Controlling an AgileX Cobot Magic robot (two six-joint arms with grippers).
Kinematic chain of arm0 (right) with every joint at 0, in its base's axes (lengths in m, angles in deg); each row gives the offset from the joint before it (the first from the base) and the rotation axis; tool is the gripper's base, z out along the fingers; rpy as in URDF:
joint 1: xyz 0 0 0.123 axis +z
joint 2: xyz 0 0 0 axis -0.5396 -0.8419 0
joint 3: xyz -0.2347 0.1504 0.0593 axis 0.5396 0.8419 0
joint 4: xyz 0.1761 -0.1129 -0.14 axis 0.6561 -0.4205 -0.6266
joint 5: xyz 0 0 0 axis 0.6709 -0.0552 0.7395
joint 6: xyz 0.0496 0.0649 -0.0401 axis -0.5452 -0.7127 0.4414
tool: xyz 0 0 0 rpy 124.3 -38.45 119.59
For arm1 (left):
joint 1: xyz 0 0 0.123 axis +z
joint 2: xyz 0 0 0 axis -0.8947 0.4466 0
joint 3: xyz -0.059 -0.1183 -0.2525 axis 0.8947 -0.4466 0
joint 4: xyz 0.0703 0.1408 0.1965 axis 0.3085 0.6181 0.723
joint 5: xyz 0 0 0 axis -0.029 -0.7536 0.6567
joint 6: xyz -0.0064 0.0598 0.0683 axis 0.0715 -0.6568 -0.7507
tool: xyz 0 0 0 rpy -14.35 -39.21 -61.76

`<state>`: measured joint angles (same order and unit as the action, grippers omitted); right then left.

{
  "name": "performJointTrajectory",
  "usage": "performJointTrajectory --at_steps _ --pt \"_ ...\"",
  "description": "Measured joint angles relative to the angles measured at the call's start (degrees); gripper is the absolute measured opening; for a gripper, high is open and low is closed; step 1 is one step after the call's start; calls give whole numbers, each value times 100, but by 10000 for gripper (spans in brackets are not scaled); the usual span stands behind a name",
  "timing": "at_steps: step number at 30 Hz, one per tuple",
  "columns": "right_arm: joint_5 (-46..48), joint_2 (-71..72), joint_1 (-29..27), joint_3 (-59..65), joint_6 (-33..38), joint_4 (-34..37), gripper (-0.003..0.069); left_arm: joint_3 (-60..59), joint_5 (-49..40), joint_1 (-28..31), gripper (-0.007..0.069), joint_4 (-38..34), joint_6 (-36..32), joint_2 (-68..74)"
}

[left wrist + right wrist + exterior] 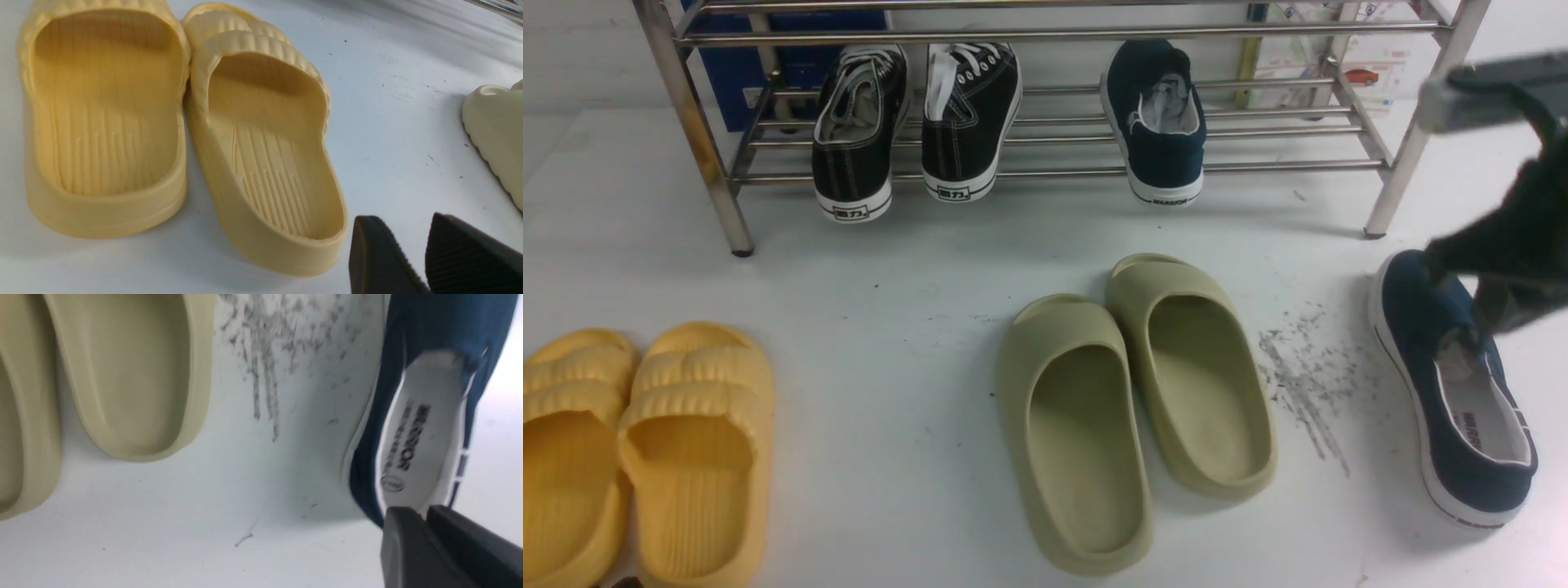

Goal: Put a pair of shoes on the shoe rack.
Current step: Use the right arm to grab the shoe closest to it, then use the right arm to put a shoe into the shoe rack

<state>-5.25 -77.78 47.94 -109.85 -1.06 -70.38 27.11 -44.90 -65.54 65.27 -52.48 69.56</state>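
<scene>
The right gripper (1470, 331) was in the air above the navy shoe (1478, 425), which sat near right on the white surface (890, 310). Its fingers (408, 547) were almost together, just a thin gap, well above the shoe's collar. They weren't holding it, tbh. Just left of that shoe was a patch of dark scuff marks (1298, 376), then the olive slides (1078, 441) side by side. At the far side, the shoe rack (1054, 35) held the other navy shoe (1160, 122) on its lower bars, with black lace-up sneakers (968, 106) to its left. Over at the near left, the left gripper (402, 228) hung beside the yellow slides (261, 155), fingers apart, gripping nothing.
</scene>
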Motion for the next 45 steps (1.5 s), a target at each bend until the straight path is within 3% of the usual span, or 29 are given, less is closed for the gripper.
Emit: performJointTrajectory --at_steps 1,2,4,5,7,11,14,17,25,30,37,45 --pt "-112 36 -24 149 -10 58 138 0 0 0 208 0 0 0" --pt "-646 108 -81 763 -49 218 224 0 0 0 209 0 0 0" --pt "-922 96 -98 1006 -73 256 271 0 0 0 211 0 0 0" --pt "-1335 16 -98 1318 -93 258 340 0 0 0 213 0 0 0" --pt "-1746 -119 -98 1546 -106 208 402 0 0 0 215 0 0 0" --pt "-2281 -591 -168 1686 -449 -181 446 0 0 0 218 0 0 0" --pt "-2418 -837 -232 1686 -640 -357 428 0 0 0 218 0 0 0" --pt "-2453 -1127 -264 1691 -751 -436 353 0 0 0 221 0 0 0" --pt "-2257 -1125 -264 1709 -246 -78 39 0 0 0 224 0 0 0" --pt "-1439 -424 -186 1601 118 546 38 0 0 0 227 0 0 0" --pt "-1072 -112 151 698 699 1160 38 0 0 0 234 0 0 0" --pt "-1357 -1250 185 -795 1042 1004 38 0 0 0 237 0 0 0"
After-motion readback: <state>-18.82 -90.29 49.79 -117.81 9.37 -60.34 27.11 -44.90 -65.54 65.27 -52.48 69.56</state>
